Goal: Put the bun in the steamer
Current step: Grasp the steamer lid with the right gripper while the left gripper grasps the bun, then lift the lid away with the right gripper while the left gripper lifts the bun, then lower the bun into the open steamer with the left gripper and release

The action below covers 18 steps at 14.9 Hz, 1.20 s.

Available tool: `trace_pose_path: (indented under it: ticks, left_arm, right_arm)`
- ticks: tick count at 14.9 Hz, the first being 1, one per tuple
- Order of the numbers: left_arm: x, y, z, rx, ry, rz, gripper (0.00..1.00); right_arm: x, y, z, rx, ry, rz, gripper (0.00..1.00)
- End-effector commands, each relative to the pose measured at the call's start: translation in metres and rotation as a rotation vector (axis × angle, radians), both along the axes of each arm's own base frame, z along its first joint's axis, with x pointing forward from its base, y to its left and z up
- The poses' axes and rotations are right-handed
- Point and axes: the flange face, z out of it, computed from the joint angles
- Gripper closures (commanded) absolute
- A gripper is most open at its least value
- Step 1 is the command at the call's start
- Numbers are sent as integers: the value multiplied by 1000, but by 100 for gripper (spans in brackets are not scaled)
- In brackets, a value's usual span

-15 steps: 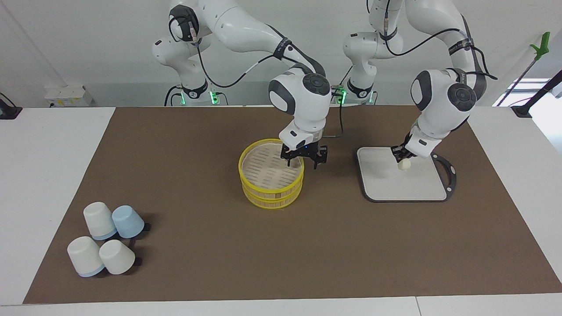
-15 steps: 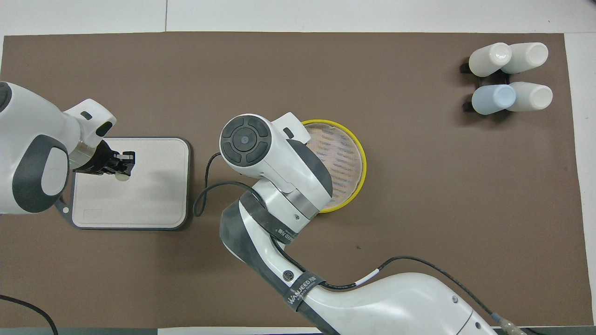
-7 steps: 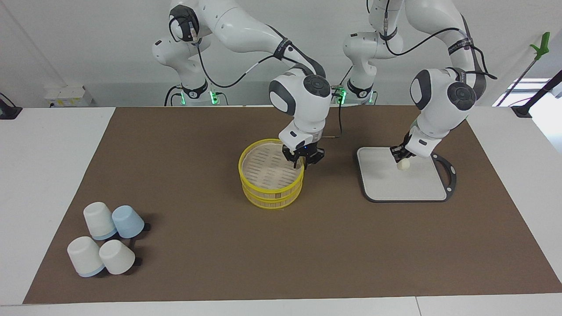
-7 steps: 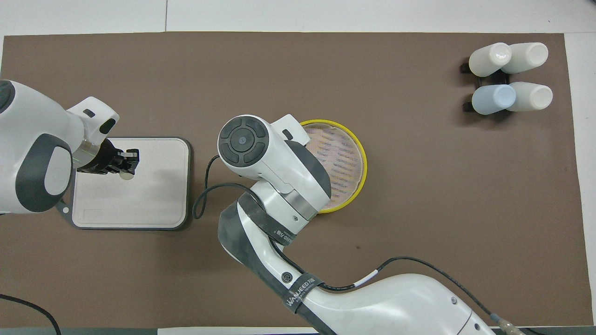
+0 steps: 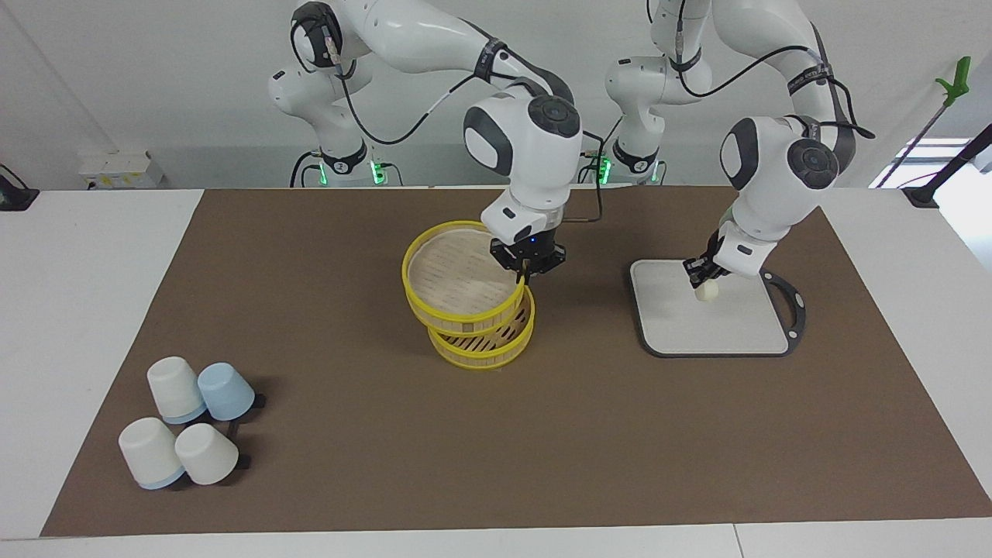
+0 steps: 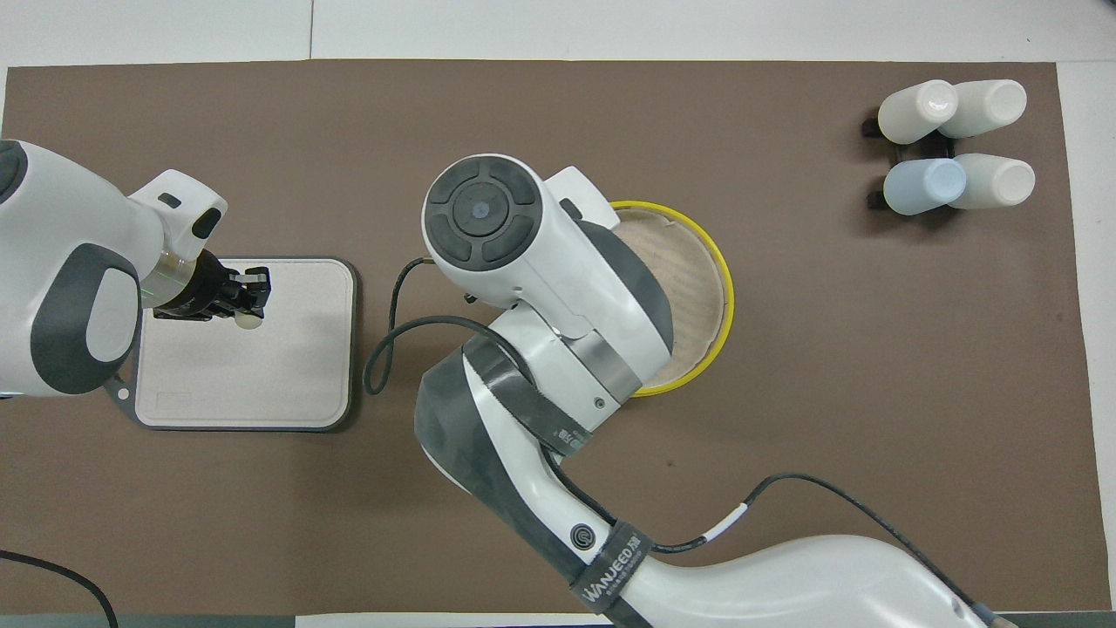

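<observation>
Facing view: one bun (image 5: 706, 291), pinched in the left gripper (image 5: 701, 279) over the one grey tray (image 5: 697, 329). The right gripper (image 5: 528, 270) is clamped on the upper tier (image 5: 453, 283) of the steamer, raised askew off the lower tier (image 5: 484, 345). Four upturned cups (image 5: 186, 422) cluster on the tabletop.

Overhead view: the right arm (image 6: 558, 288) hides most of the steamer (image 6: 697, 296); the bun (image 6: 250, 319) shows at the left gripper's tip.

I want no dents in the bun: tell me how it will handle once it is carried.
The bun, held in the left gripper over the tray, looks soft, so the fingers may dent it. It is small, probably light. Its rounded shape might roll once released into the steamer.
</observation>
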Motion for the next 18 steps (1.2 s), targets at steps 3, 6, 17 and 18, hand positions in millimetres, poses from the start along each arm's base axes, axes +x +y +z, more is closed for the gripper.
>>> trace_pose_path:
  ticks: [3, 6, 17, 18]
  left_arm:
    - [8, -56, 16, -22, -7, 71, 87]
    - [6, -107, 24, -21, -30, 120, 87]
    - [-32, -391, -20, -26, -30, 187, 82]
    - [-32, -395, -25, -35, -40, 186, 82]
  right_arm:
    - [47, -130, 37, -13, 23, 29, 100]
    - [74, -225, 44, -17, 30, 44, 100]
    - [93, -336, 34, -20, 50, 94, 100]
    - [93, -335, 33, -20, 49, 94, 100]
